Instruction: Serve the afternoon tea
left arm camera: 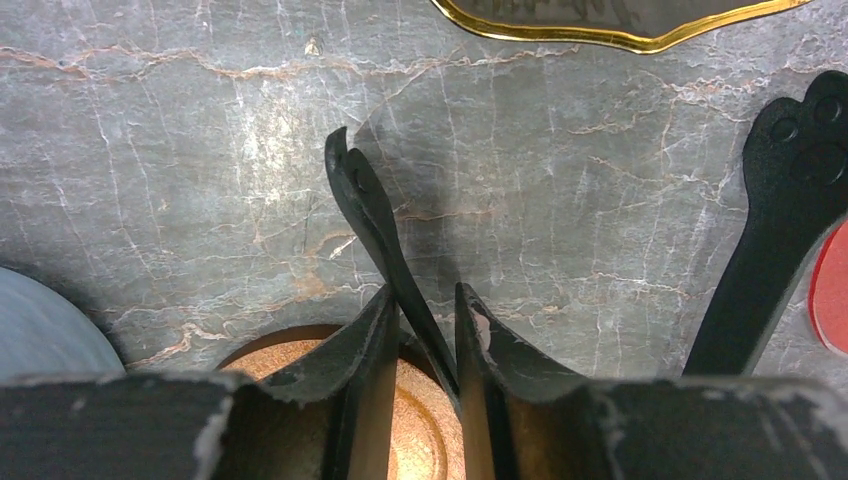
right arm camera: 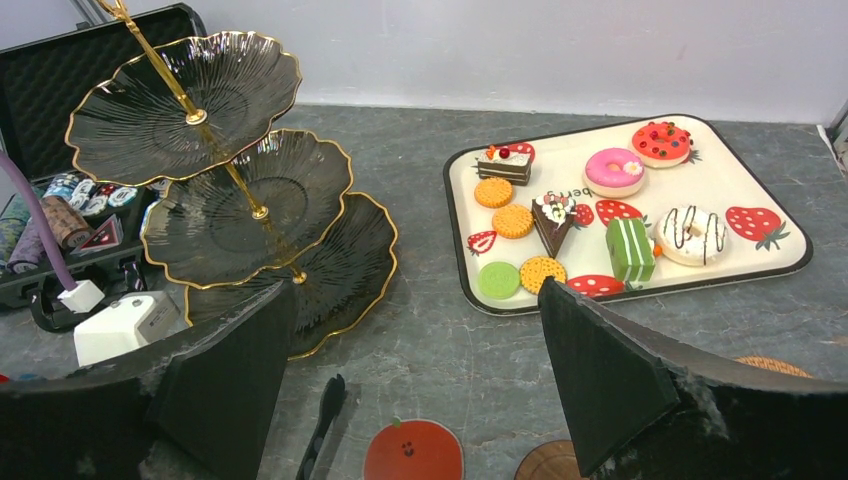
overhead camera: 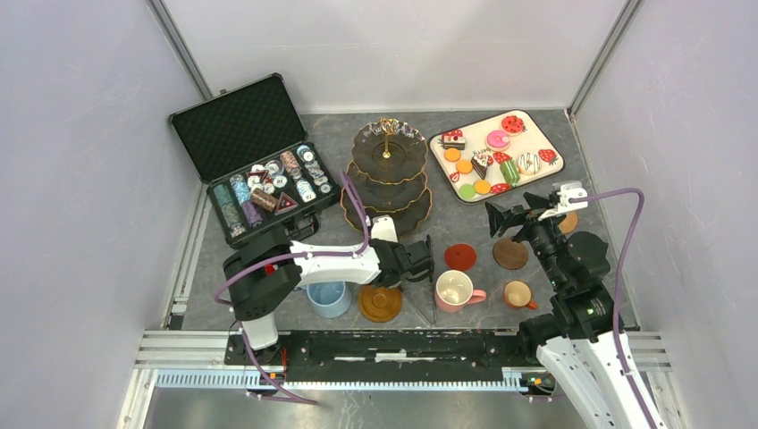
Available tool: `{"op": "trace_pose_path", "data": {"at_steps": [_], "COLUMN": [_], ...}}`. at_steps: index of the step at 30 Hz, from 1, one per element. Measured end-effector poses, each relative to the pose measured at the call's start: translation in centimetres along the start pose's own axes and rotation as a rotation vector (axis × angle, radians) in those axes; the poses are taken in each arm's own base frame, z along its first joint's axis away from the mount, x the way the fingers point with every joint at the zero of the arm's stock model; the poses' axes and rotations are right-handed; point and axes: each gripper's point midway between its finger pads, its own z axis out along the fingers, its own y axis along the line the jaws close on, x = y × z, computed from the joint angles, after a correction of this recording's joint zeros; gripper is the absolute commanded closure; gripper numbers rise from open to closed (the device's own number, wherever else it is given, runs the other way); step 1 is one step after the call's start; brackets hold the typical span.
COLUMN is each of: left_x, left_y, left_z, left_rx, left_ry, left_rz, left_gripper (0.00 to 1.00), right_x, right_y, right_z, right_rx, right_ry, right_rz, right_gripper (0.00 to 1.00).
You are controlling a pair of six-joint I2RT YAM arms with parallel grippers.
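My left gripper (overhead camera: 420, 261) hangs low over a brown coaster (overhead camera: 380, 302), fingers (left arm camera: 375, 340) nearly closed on one thin arm of the black tongs (left arm camera: 365, 205). The tongs' other arm (left arm camera: 790, 190), with a paw-shaped end, lies beside the red coaster (overhead camera: 460, 257). My right gripper (right arm camera: 412, 290) is open and empty above the table, facing the dark three-tier gold-rimmed stand (right arm camera: 260, 200) and the tray (right arm camera: 770, 265) of toy donuts, cake slices and macarons. The blue mug (overhead camera: 329, 298), pink mug (overhead camera: 456, 290) and small brown mug (overhead camera: 518, 295) stand at the near edge. No green mug shows.
The open black poker-chip case (overhead camera: 250, 161) sits at the far left beside the stand. A wooden coaster (overhead camera: 510, 254) and a woven one (overhead camera: 568, 223) lie under my right arm. Grey walls close in the table on three sides.
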Motion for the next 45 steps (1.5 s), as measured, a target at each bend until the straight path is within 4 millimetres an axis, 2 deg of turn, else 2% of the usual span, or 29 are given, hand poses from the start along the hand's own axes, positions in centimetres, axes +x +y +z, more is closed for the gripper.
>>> {"op": "trace_pose_path", "data": {"at_steps": [11,22,27,33,39,45], "left_x": [-0.5,-1.4,-3.3,-6.3,-8.3,-8.5], "left_y": [0.4,0.2,-0.3,-1.0,0.4,1.9], "left_z": [0.2,-0.3,-2.0,-5.4,-8.9,-11.4], "left_rx": [-0.017,-0.006,0.047,0.154,0.267,0.427], "left_ry": [0.001,-0.002,-0.021,-0.058,-0.09,-0.099], "left_rz": [-0.011,-0.019,-0.062,-0.147,-0.209,-0.218], "left_gripper": [0.83,0.89,0.92,0.98,0.98,0.98], "right_x": [0.1,0.8,1.6,2.8,5.7,8.6], "right_y": [0.0,-0.1,-0.2,-0.5,-0.3,0.1], "right_z": [-0.2,0.1,0.3,0.9,2.0,2.3], "right_rx": [0.0,0.004,0.007,0.013,-0.017,-0.065], "right_ry": [0.003,0.028,0.05,0.092,0.21,0.329], "right_rz": [0.0,-0.001,-0.001,-0.015,-0.051,-0.067], "right_gripper": [0.02,0.02,0.02,0.02,0.02,0.02]}}
